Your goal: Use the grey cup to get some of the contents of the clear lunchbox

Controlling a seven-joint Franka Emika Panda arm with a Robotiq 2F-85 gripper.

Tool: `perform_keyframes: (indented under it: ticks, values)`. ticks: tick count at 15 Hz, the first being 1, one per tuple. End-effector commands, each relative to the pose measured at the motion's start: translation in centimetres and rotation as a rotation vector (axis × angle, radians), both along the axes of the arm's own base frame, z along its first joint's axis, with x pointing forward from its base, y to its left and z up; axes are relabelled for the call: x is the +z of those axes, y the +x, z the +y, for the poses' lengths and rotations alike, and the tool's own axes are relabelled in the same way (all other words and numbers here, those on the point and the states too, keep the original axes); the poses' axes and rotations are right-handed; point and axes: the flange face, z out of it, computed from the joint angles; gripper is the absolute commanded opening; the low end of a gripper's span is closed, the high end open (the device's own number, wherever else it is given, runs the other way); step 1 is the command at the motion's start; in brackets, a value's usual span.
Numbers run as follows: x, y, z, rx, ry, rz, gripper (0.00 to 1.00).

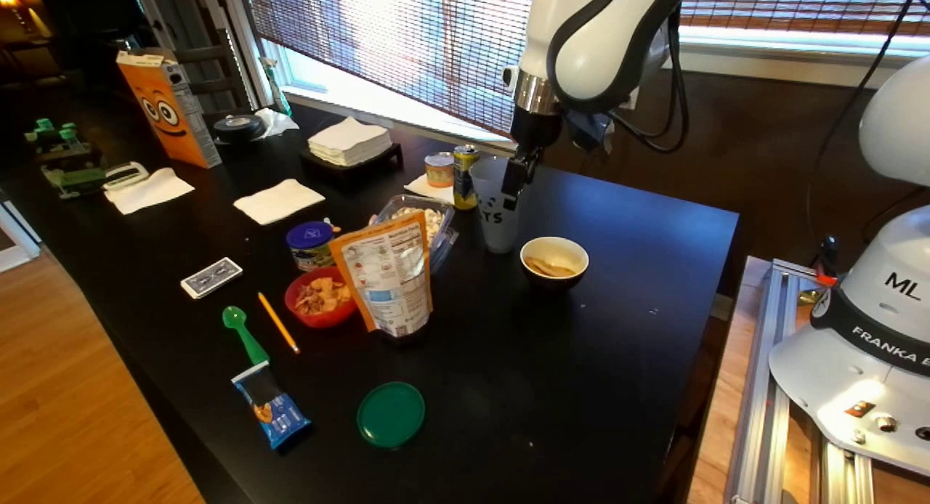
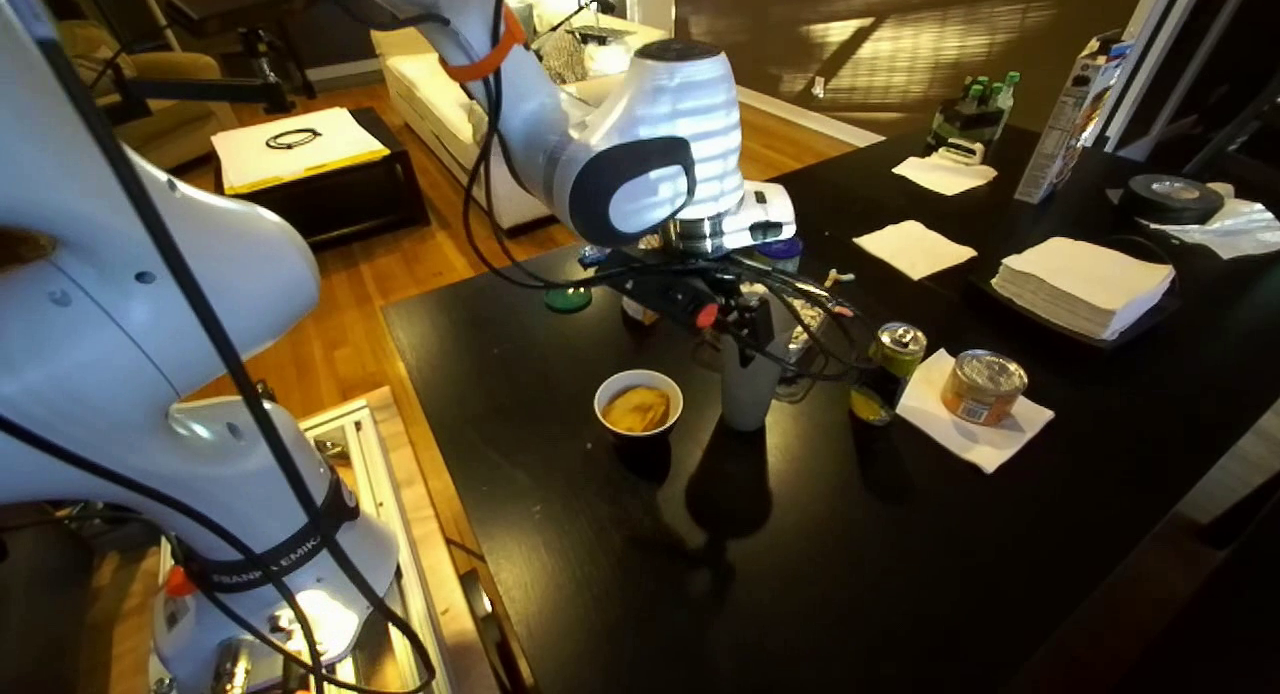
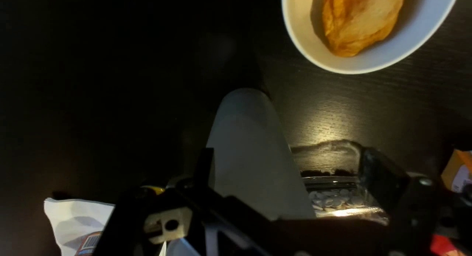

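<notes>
The grey cup (image 1: 498,232) stands upright on the table (image 1: 508,395), between the spread fingers of the gripper (image 3: 287,156). Near it, the clear lunchbox (image 1: 442,241) holds pale pieces (image 3: 333,199) and the cream-lined bowl (image 1: 571,252) something golden-brown; farther off, the red bowl (image 1: 325,319) holds orange-brown pieces (image 1: 320,295).

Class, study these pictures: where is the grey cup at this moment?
In both exterior views, the grey cup stands on the table a little right of the picture's centre, between the tall can and the small pale-rimmed bowl.
</notes>
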Motion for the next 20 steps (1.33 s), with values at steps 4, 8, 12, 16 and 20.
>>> perform_keyframes:
  ticks: [4, 8, 12, 16, 20]
  values:
    - [6.0, -1.1, 0.0, -0.205, -0.11, 0.017, 1.0]
    - [9.9, -2.2, 0.4, -0.266, -0.109, 0.009, 1.0]
    - [13.7, -3.9, 1.1, -0.249, -0.04, -0.013, 1.0]
    - [15.5, -4.8, 1.2, -0.231, -0.012, -0.013, 1.0]
    - [15.3, -4.2, 0.9, -0.211, 0.007, -0.006, 1.0]
